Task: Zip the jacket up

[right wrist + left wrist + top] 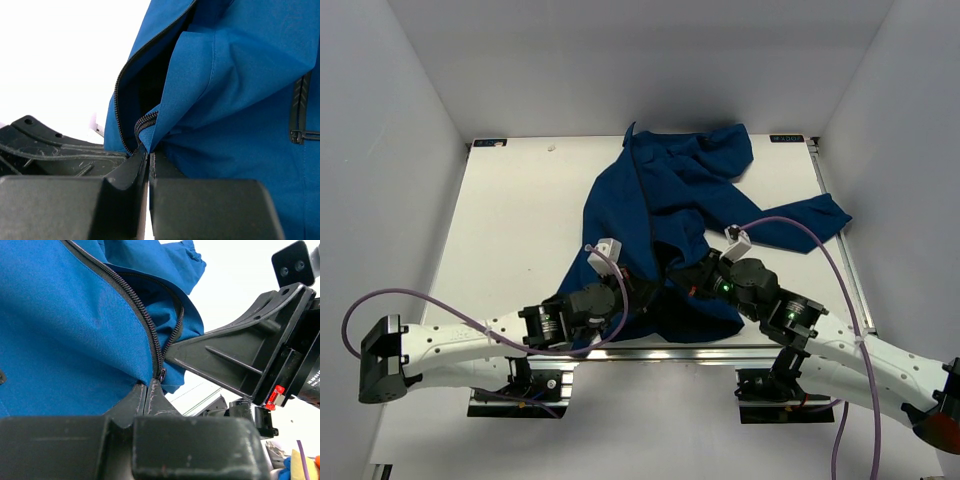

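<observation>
The royal-blue jacket point(670, 210) lies crumpled on the white table, its hem toward the arms and its front open near the bottom. My left gripper point(638, 288) is shut at the bottom of the dark zipper line point(150, 325), on the zipper slider point(161, 374) by the hem. My right gripper point(682, 278) is shut on the jacket's front edge point(150, 142), pinching blue fabric beside the zipper teeth point(142, 122). The two grippers sit close together, the right arm's body point(250, 360) showing in the left wrist view. Black lining point(155, 85) shows inside the opening.
A sleeve point(800, 222) stretches to the right near the table's right edge. A pocket zipper point(298, 112) shows on the jacket front. The table's near edge has a metal rail point(650, 350). White walls enclose the table on three sides.
</observation>
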You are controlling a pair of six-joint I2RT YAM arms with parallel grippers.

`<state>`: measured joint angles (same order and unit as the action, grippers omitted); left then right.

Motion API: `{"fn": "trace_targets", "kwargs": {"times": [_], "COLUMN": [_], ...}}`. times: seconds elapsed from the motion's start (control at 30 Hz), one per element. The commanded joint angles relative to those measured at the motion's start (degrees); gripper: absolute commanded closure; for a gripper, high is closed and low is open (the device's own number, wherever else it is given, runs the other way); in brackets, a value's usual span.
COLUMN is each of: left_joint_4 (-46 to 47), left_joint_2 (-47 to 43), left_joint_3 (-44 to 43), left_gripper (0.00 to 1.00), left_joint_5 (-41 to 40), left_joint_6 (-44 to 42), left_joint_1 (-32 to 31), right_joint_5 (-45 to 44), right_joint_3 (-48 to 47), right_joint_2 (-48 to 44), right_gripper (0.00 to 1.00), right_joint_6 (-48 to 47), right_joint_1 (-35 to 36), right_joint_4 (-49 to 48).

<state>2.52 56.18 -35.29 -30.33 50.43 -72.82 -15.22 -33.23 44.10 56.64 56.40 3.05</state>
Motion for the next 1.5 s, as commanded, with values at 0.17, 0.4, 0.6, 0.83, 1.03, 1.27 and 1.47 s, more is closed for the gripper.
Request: {"fn": "trace_targets", "kwargs": {"times": [0.17, 0.4, 0.6, 0.83, 1.03, 1.27, 1.47], "left_joint_4": [-14.9, -15.9, -12.5, -3.0, 4.7, 2.8, 0.9], "left_joint_2": [4.0, 2.3, 0.1, -5.6, -6.2, -4.7, -3.8], "left_joint_3": [-5.5, -4.2, -0.6, 6.8, 9.3, 8.1, 7.9], "left_gripper": [1.00, 1.00, 1.00, 1.00, 1.00, 1.00, 1.00], "left_joint_5": [-6.9, -7.2, -4.6, 4.1, 18.4, 20.7, 20.6], "left_joint_6": [0.5, 2.1, 0.0, -3.7, -9.1, -12.4, -11.1], "left_joint_1": [-7.9, -8.7, -8.7, -4.3, 2.1, 3.1, 3.2], "right_joint_5": [-16.4, -19.8, -21.2, -17.8, -3.7, -3.3, -3.6], "right_joint_3": [-3.5, -6.4, -10.4, -12.8, -13.3, -16.7, -18.3], "right_joint_2": [-3.1, -2.8, 1.0, 5.3, 7.1, 10.7, 11.1], "right_gripper": [1.00, 1.00, 1.00, 1.00, 1.00, 1.00, 1.00], "right_joint_6": [-1.1, -4.1, -7.2, -13.6, -30.2, -36.5, -36.8], "right_joint_1": [-2.0, -2.1, -2.1, -2.6, -3.1, -4.9, -8.7], "right_joint_4": [-0.6, 0.1, 0.5, -1.0, -7.5, -4.5, -3.7]}}
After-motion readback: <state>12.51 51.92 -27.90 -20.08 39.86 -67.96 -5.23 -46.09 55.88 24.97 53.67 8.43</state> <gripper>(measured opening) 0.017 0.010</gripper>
